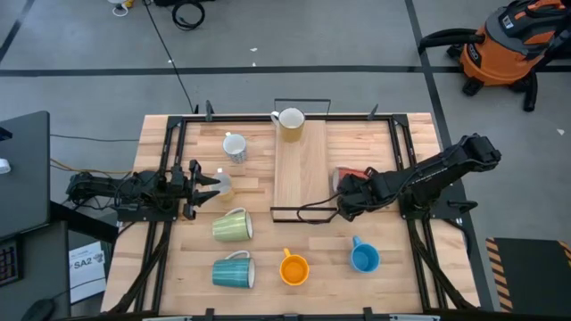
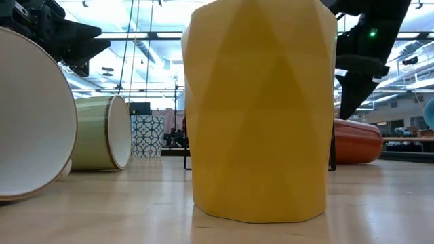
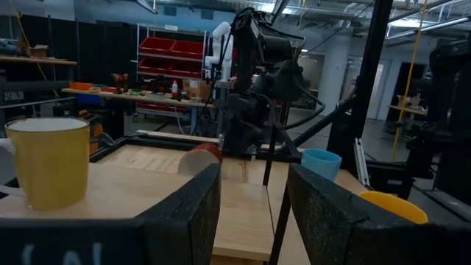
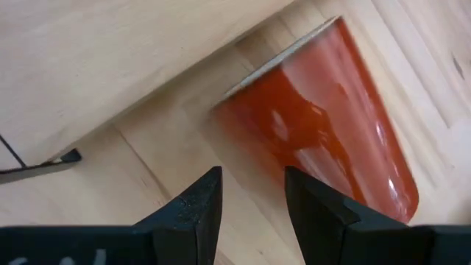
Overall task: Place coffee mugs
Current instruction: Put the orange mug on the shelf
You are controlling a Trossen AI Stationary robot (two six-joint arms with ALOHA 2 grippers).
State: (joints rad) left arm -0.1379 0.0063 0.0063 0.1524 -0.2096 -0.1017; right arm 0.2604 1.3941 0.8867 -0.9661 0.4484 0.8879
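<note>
Several mugs are spread over the table. A tan-yellow mug (image 1: 290,121) stands upright at the far end of a wooden board (image 1: 299,174). A red-orange mug (image 1: 354,173) lies on its side just right of the board. My right gripper (image 1: 342,200) is open and hovers next to it. In the right wrist view the fingers (image 4: 254,177) point down beside the mug's rim end (image 4: 324,110). My left gripper (image 1: 214,185) waits, open, at the left of the table. Nothing is between its fingers (image 3: 254,173).
A white mug (image 1: 235,147) stands left of the board. Pale green (image 1: 232,225) and teal (image 1: 234,271) mugs lie on their sides near the front. Orange (image 1: 293,268) and blue (image 1: 364,259) mugs stand upright. A black wire frame (image 1: 303,214) edges the board. A pale shape (image 1: 221,185) sits at the left fingertips.
</note>
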